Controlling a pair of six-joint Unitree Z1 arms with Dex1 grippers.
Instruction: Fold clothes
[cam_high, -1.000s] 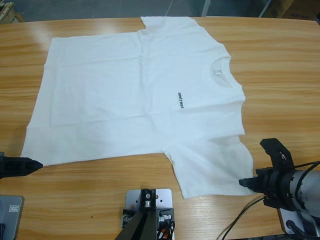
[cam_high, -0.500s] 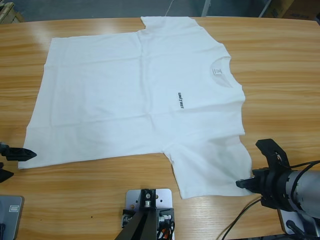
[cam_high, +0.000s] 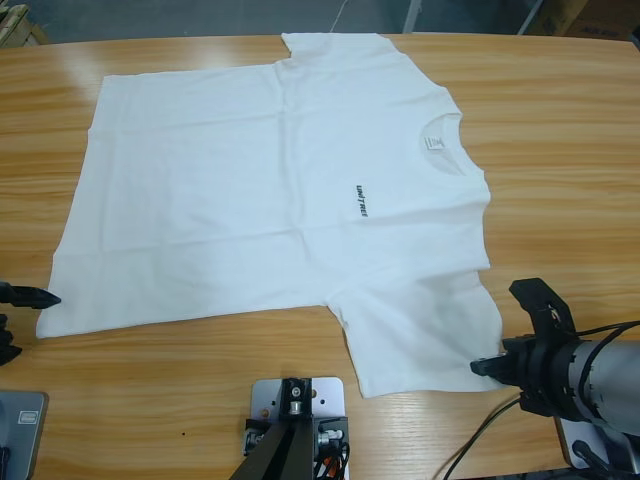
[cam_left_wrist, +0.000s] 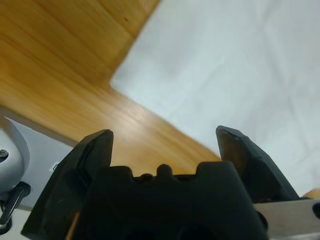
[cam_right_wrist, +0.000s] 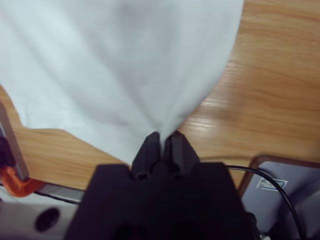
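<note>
T-shirt (cam_high: 270, 190): white, spread flat across the middle of the wooden tabletop (cam_high: 560, 150), neck toward the right end, hem toward the left end, one sleeve reaching the far edge, the other lying toward the near edge.
Lettering (cam_high: 360, 201): small, dark, on the chest.
Right pincer (cam_high: 483, 366): clenched on the near sleeve's outer corner by the near right corner of the tabletop; the cloth gathers into folds at its tips.
Left pincer (cam_high: 22, 320): released, jaws spread wide, at the left edge just beside the near hem corner, holding nothing.
</note>
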